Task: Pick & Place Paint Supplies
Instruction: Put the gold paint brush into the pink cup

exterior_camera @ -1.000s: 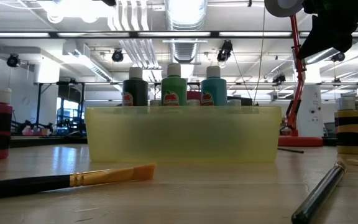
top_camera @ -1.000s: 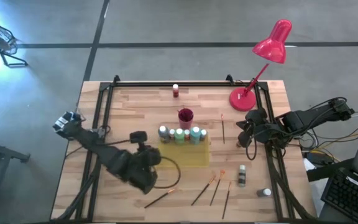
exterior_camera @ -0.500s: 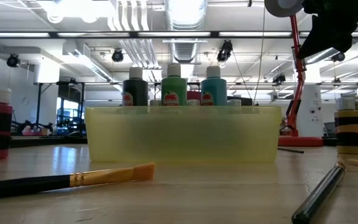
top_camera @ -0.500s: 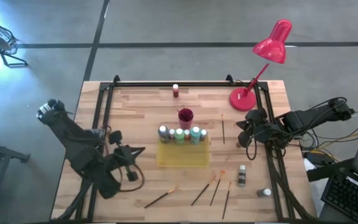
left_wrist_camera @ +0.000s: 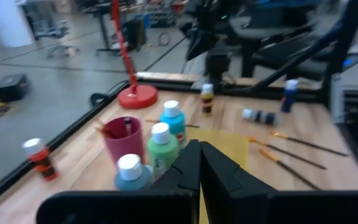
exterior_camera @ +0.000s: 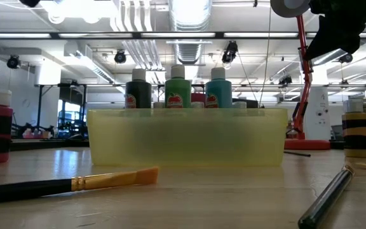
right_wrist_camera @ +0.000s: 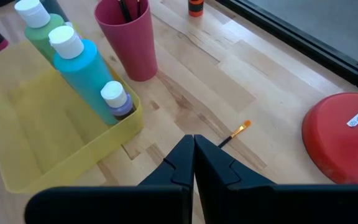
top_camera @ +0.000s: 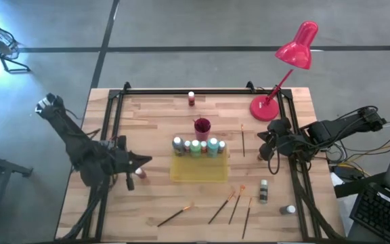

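Counter [top_camera: 154, 122] of pale wood carries everything, with a red desk lamp [top_camera: 286, 64] at its far right corner. The yellow tray [top_camera: 202, 171] sits mid-counter, a row of paint bottles [top_camera: 196, 146] standing along its far wall, and a magenta cup [top_camera: 202, 127] just beyond. The left gripper [top_camera: 139, 163], fingers clenched on nothing, hangs by the left edge, near a small red bottle [top_camera: 139, 174]. The right gripper [top_camera: 266, 139], fingers likewise clenched and empty, waits at the right edge. Loose supplies remain: several brushes [top_camera: 230, 203] in front of the tray, one brush [top_camera: 242, 139] beside it, two bottles [top_camera: 264, 190] near the right rail and another [top_camera: 191, 98] at the far edge. The step appears to be between placements; next, the left fingers should spread and descend onto the red bottle.
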`<control>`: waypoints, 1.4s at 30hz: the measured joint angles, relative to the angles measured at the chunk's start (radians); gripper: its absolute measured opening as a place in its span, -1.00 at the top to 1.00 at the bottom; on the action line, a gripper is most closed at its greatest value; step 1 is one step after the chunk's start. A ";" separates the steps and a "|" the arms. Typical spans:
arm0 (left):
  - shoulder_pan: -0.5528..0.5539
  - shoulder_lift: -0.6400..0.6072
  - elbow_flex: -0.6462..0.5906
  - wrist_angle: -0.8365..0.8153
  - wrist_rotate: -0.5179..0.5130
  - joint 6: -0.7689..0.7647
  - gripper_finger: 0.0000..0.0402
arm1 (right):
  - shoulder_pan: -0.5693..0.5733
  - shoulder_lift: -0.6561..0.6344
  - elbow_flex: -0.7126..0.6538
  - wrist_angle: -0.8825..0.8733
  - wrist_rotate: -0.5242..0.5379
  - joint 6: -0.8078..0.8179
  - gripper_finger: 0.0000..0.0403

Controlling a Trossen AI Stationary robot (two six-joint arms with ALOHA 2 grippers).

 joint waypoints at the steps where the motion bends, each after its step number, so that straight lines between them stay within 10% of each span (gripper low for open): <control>1: 0.000 -0.025 -0.032 0.049 0.017 0.026 0.98 | 0.000 0.000 0.000 0.000 0.000 0.000 0.96; 42: 0.004 -0.144 -0.189 0.268 0.071 0.124 0.97 | 0.000 0.000 0.000 0.178 0.067 -0.095 0.96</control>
